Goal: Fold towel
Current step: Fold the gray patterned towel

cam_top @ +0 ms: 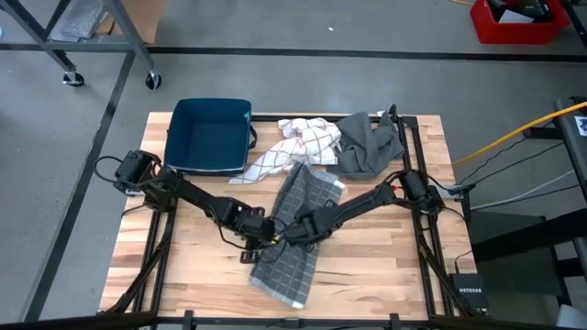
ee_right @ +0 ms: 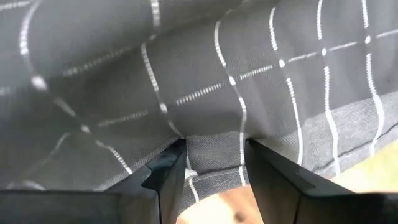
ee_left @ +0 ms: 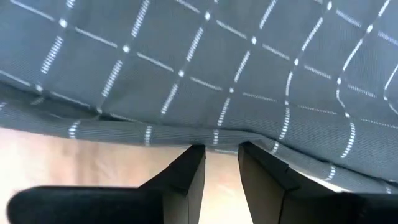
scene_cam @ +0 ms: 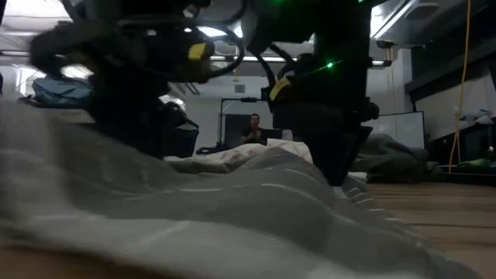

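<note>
A dark grey towel with thin white checks [cam_top: 292, 247] lies lengthwise on the wooden table [cam_top: 385, 275], running from the middle toward the near edge. Both grippers meet at its middle. My left gripper [cam_top: 263, 231] comes in from the left and is part open at the towel's hemmed edge [ee_left: 149, 132]. My right gripper [cam_top: 301, 225] comes in from the right and is part open at the towel too. In the low view the towel [scene_cam: 232, 205] fills the foreground and humps up below the two dark arms. My left gripper holds its two fingers apart at the towel's hemmed edge [ee_left: 221, 142]. The fingers [ee_left: 186, 168] slant down at it. Bare wood shows under the edge there. My right gripper is at a bunched bit of the towel's hemmed edge [ee_right: 214, 158] with its two fingers [ee_right: 168, 171] apart, and they point steeply down. The cloth creases away from the fingers, and wood shows just below it.
A blue bin [cam_top: 213, 136] stands at the far left of the table. Beside it lie a white checked cloth [cam_top: 298, 147] and a plain grey cloth [cam_top: 367, 145] at the far right. Bare wood lies on both sides of the towel. A person [scene_cam: 253, 128] sits in the room behind.
</note>
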Controlling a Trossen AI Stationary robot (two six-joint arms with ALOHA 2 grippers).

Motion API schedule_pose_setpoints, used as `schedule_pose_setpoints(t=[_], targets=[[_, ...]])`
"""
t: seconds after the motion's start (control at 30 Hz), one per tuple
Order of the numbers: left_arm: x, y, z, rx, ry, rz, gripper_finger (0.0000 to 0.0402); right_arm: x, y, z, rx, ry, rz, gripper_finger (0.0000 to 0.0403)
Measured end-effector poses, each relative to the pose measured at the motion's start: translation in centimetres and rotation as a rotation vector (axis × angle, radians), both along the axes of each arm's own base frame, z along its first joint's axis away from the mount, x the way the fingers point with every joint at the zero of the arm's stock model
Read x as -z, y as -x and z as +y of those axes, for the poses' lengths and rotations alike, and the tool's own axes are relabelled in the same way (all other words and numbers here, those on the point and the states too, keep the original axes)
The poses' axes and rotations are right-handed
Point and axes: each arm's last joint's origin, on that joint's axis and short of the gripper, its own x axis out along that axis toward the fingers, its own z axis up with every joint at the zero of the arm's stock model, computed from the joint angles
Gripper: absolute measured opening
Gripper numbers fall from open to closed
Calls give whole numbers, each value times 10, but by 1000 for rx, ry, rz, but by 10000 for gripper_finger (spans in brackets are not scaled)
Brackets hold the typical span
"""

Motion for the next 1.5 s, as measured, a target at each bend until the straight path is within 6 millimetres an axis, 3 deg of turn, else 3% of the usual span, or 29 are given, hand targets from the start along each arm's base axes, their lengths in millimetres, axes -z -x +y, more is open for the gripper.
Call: schedule_pose_setpoints(t=[0.17,0.37,0.57,0.77,1.0,1.23,1.5], targets=[[1,0,11,-68,7,35,90,-5,2,-10,-23,8,29,170],[-8,9,13,-30,-21,69,77,-41,12,7,-86,17,-68,170],[-28,18,16,63,-49,26,49,-60,25,40,-192,-56,-112,170],[-37,27,9,258,-122,-7,44,-66,32,89,-484,-127,-200,170],[-36,32,-9,603,-252,-64,108,-69,37,120,-696,-139,-289,170],[-36,37,-22,722,-295,-89,188,-70,35,121,-700,-177,-310,170],[-36,43,-35,929,-368,-137,222,-72,34,128,-864,-188,-334,170]])
